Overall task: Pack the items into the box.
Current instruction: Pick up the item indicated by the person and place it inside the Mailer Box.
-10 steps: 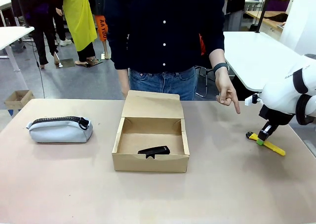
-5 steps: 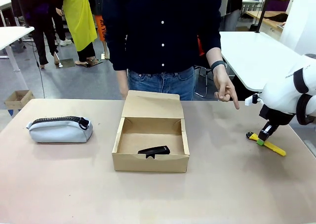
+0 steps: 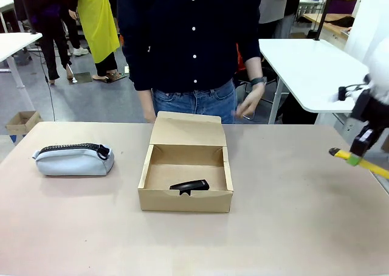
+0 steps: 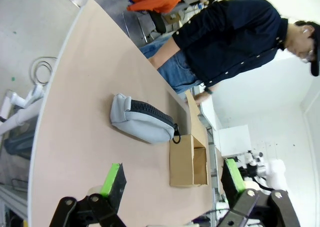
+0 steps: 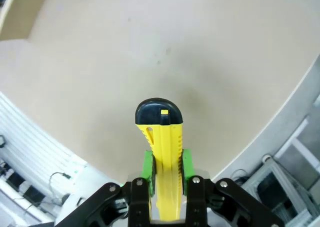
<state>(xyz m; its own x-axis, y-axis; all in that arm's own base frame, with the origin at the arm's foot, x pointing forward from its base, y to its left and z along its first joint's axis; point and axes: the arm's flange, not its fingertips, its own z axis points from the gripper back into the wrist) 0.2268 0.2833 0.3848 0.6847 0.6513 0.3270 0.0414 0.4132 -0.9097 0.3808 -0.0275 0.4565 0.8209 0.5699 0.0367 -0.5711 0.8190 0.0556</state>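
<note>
The open brown cardboard box (image 3: pixel 185 177) sits mid-table with its lid flap raised toward the person; a small black stapler-like tool (image 3: pixel 189 185) lies inside near the front wall. The grey-blue pouch (image 3: pixel 74 159) with a black zipper rests at the table's left. My right gripper (image 3: pixel 354 158) hangs above the table's right edge, shut on the yellow-and-black utility knife (image 3: pixel 361 162); in the right wrist view the knife (image 5: pixel 162 152) stands pinched between the green pads (image 5: pixel 148 166). My left gripper (image 4: pixel 170 179) is open, off the near left of the pouch (image 4: pixel 141 119) and box (image 4: pixel 187 159).
A person in a dark shirt stands behind the box, one hand (image 3: pixel 246 107) hanging by the hip. A white side table (image 3: pixel 304 69) stands at the back right. The table's right edge (image 5: pixel 270 132) runs close below the held knife.
My right gripper has lifted the knife off the table and moved it up and to the right. The person's pointing hand has drawn back to the hip.
</note>
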